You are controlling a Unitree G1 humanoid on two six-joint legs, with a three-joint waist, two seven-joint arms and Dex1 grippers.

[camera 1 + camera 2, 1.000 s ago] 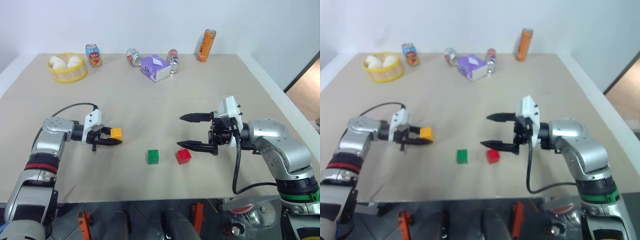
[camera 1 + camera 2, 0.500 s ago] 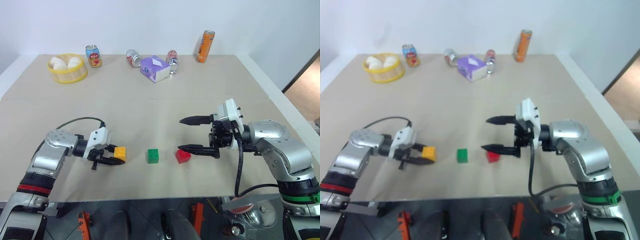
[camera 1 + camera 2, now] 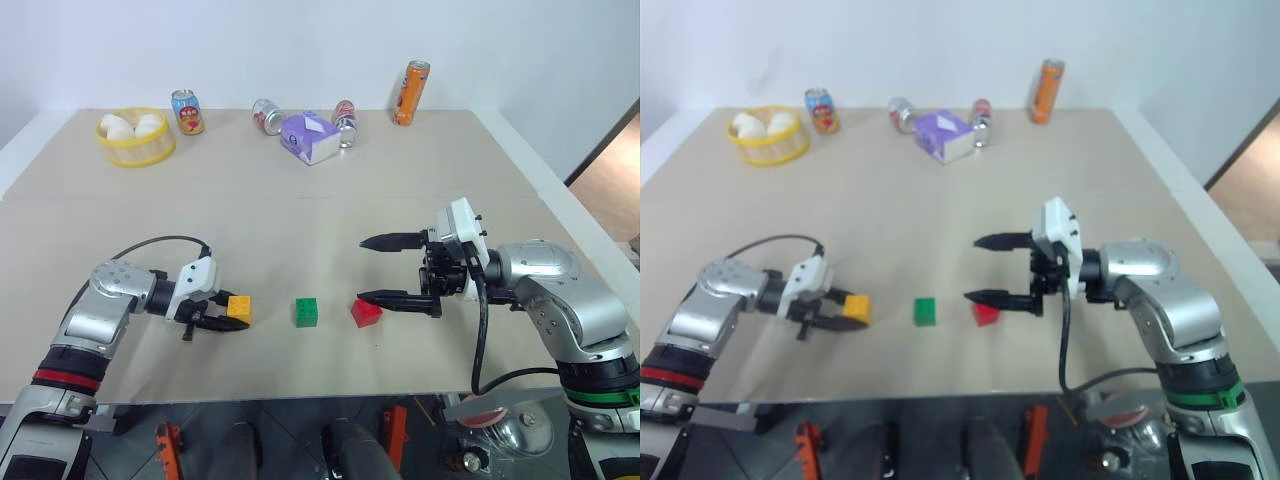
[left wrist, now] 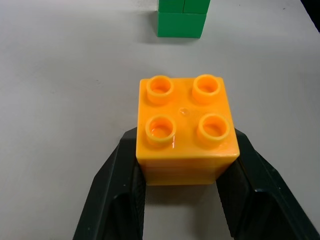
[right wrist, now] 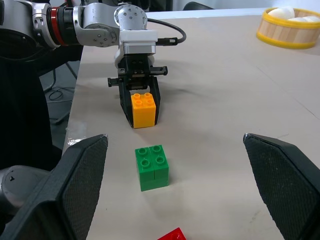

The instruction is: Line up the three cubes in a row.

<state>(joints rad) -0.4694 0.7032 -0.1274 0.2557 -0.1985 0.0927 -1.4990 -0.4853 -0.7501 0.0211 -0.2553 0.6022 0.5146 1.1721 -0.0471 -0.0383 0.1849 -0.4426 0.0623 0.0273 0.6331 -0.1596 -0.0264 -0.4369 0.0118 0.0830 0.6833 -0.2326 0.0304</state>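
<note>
Three studded cubes stand in a row near the table's front: yellow-orange point(image 3: 238, 307) on the left, green point(image 3: 306, 311) in the middle, red point(image 3: 366, 312) on the right. The yellow-orange cube point(image 4: 186, 130) rests on the table with my left gripper point(image 3: 232, 312) shut on its lower sides, one black finger point(image 4: 120, 200) against each side. My right gripper point(image 3: 361, 268) hangs wide open just right of the red cube and holds nothing. Its lower finger point(image 3: 390, 298) reaches to just above that cube.
Along the far edge stand a yellow basket of white eggs point(image 3: 134, 137), a purple-and-white tissue box point(image 3: 309, 137), three small cans point(image 3: 186, 110) point(image 3: 267, 114) point(image 3: 345, 120) and a tall orange can point(image 3: 411, 92). The table's front edge point(image 3: 300, 395) lies close below the cubes.
A second ago my left gripper carried the yellow-orange cube above the table. It came down and towards me, setting the cube left of the green one. The right arm stayed still.
</note>
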